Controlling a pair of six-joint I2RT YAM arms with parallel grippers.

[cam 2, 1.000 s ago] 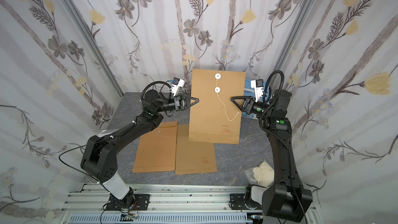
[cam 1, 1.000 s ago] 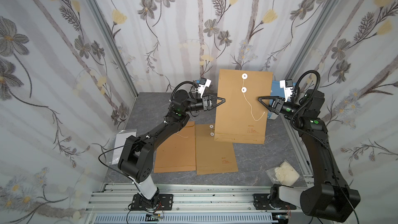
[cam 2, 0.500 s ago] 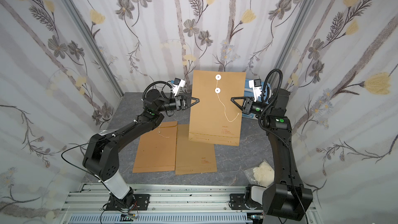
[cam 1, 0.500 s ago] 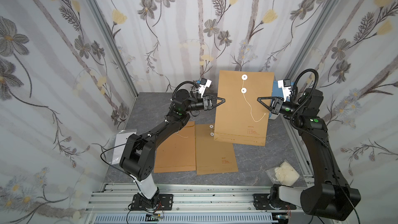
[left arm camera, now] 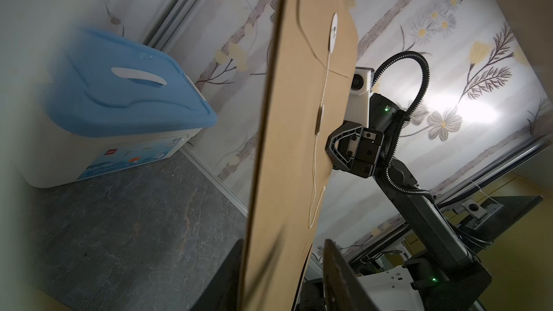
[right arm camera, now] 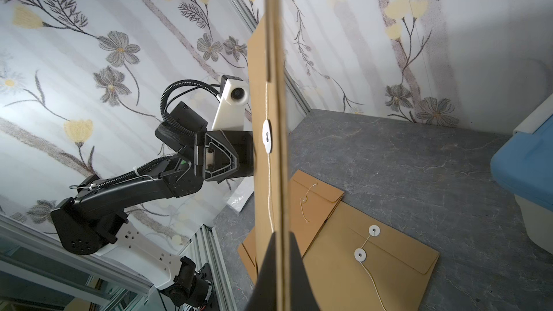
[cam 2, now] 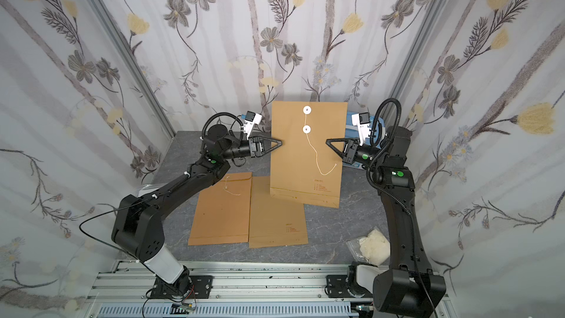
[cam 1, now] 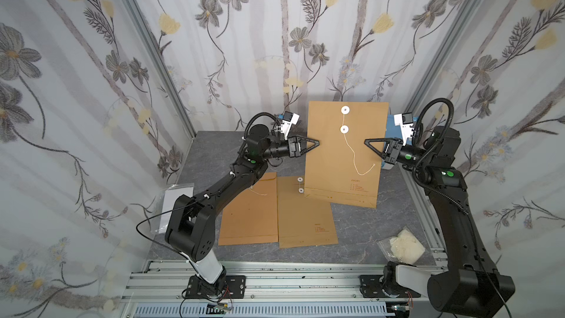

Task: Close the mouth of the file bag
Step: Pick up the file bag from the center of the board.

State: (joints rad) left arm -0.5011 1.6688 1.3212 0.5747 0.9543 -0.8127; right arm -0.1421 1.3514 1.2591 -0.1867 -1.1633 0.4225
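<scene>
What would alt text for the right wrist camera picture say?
A brown file bag, upright and seen edge-on, is pinched by the right claw; the left claw sits at its far edge. Two more file bags lie on the grey table.

Blue-lidded box point(cam 1: 389, 131) is largely hidden behind the raised envelope point(cam 1: 330, 160) in both top views. Red print point(cam 1: 357, 187) on that envelope is too small to read.

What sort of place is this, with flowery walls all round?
Probably a robot test booth: two black robot arms bolted to an aluminium rail, flower-patterned panels boxing in a grey marbled tabletop, and a brown paper string-tie envelope held upright between them.
</scene>
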